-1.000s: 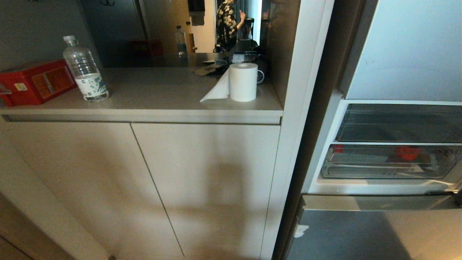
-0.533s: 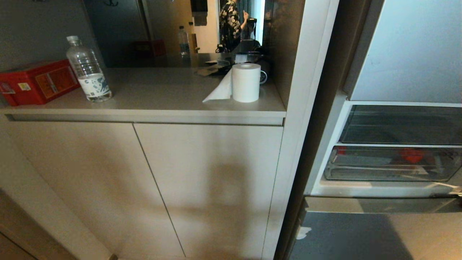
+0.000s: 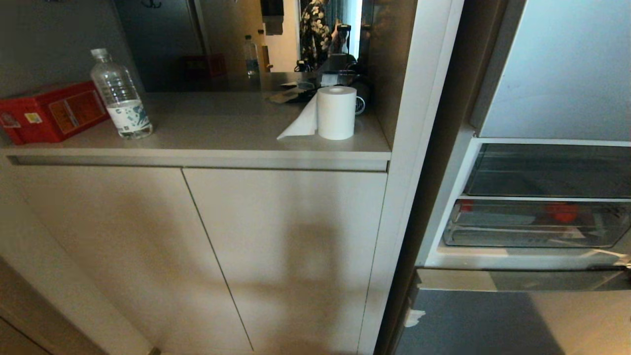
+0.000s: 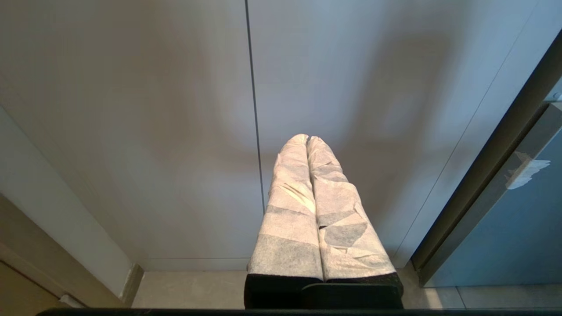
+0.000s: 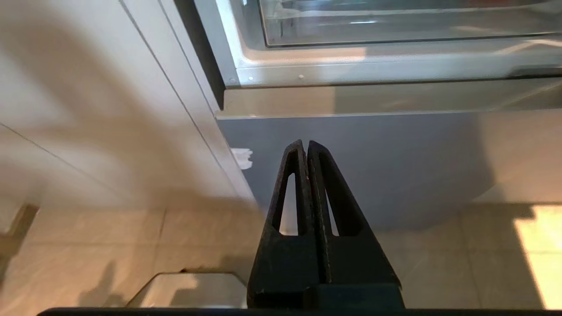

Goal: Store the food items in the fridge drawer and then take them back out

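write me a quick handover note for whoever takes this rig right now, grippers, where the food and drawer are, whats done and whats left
Left gripper: shut, empty, parked low facing the cabinet doors.
Right gripper: shut, empty, pointing at the fridge's lower grey-blue panel, below the drawer.
Fridge drawer: pushed in, clear front visible.
Food items: one red piece shows through the drawer front, a smaller red spot at its left end; exact count cannot be told.
Done: food appears stored.
Left: open the drawer, take the pieces back out.
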